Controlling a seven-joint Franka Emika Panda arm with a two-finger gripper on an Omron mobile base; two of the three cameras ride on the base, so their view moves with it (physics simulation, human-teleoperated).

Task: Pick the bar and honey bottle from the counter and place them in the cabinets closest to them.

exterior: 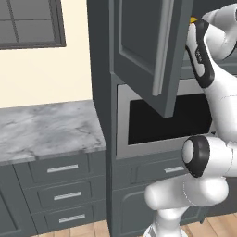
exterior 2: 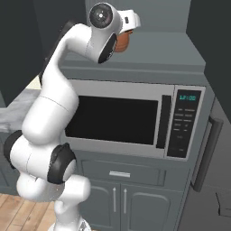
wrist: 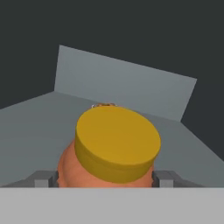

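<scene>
Honey bottle [wrist: 111,151]: squat, orange-brown, broad yellow cap. Gripper [wrist: 103,178] is clamped on its body, a finger at 3 and at 9 o'clock. Bottle sits inside the open cabinet [wrist: 127,83], over its grey shelf. Below: microwave [exterior 2: 131,119]. Cabinet door [exterior: 148,46] swung open. Marbled counter [exterior: 46,129] at 9 o'clock, drawers beneath.

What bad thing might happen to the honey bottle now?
The honey bottle sits between the hand's fingers inside the cabinet above the microwave. If the hand lets go before the bottle rests on the shelf, it might tip or roll. Backing out, the arm might bump the open cabinet door.
</scene>
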